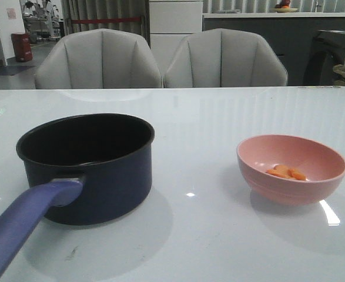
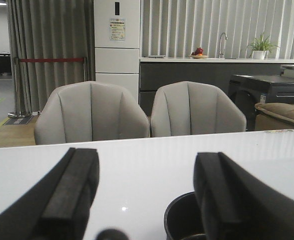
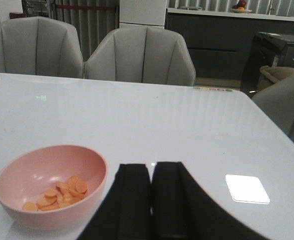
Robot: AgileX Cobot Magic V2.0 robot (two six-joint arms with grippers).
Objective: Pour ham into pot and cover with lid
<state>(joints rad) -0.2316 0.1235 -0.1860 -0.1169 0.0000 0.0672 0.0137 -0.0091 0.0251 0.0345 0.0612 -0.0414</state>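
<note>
Nothing started yet. Ham sat in pink bowl on desk, right of pot, well apart. Pot empty, so pour pending. Lid barely visible at left edge. Left tool spread wide by lid's knob; right tool pinched together, empty, beside bowl, probably for grabbing it.

glossy white table; matt pot, smooth bowl
</note>
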